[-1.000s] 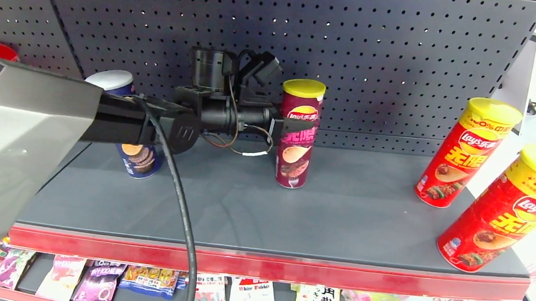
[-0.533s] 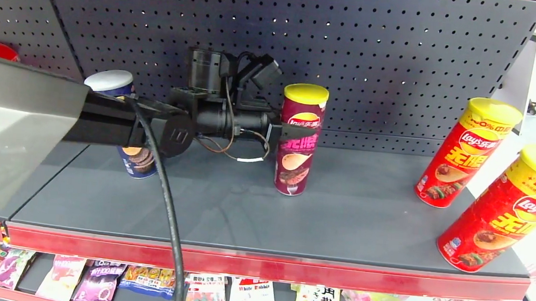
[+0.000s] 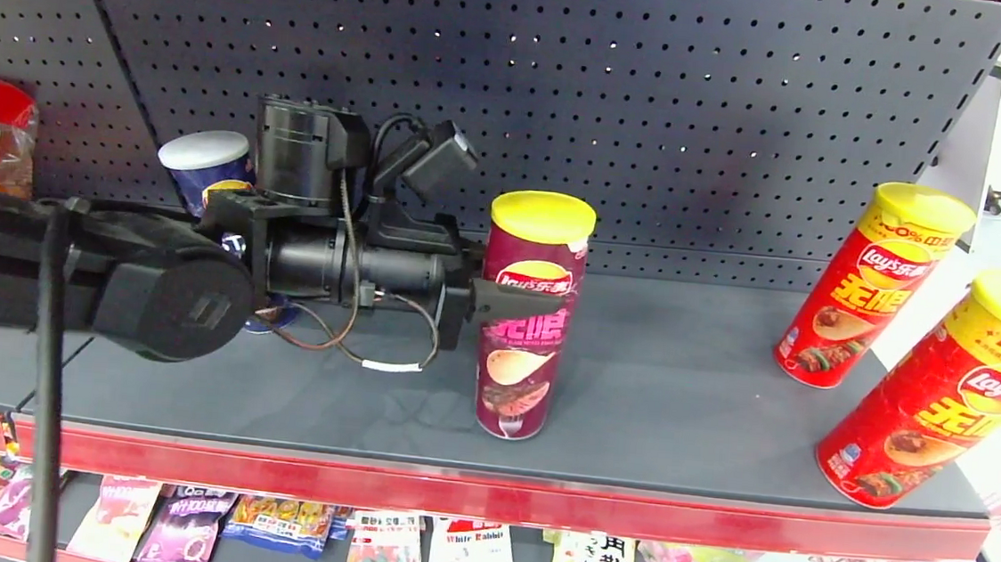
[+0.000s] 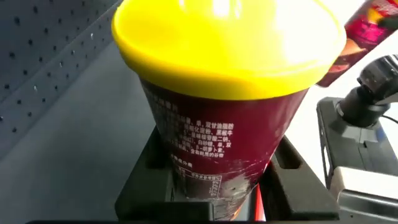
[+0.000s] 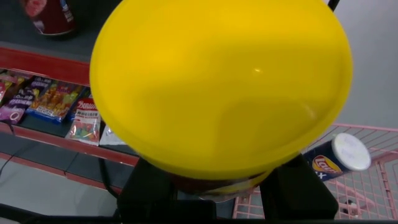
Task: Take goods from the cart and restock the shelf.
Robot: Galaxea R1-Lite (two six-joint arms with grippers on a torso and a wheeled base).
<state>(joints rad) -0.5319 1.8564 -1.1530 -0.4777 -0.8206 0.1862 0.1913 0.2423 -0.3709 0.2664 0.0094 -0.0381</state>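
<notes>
Up close, my left pincer (image 3: pixel 530 306) was clamped on the maroon can (image 3: pixel 520 372), one finger on each side of its body just under the yellow lid (image 3: pixel 542 216). That can stood upright on the grey shelf (image 3: pixel 679 393), close to the red front edge and near the middle.

My right pincer (image 5: pixel 208 199) was closed around a yellow-lidded can (image 5: pixel 221 81). The wide lid hid nearly all of its body, so I could not tell its colour. It was held in front of the shelf, above the pink wire cart (image 5: pixel 373 180).

Inside the cart lay one dark blue can (image 5: pixel 336 158) with a white lid, on its side. Every can was capped, so nothing of the contents showed.

Counting from the head view, the shelf area had one maroon can, one upright blue can (image 3: pixel 206 164) with a white lid at the back left behind my left arm, and two red cans with yellow lids at the right end. The farther red can (image 3: pixel 866 287) stood well back, and the nearer red can (image 3: pixel 938 396) was at the front right corner. The nearer one was not the can in my right pincer.

Below, a lower shelf carried a row of snack packets (image 3: pixel 267 522), too crowded to count.
</notes>
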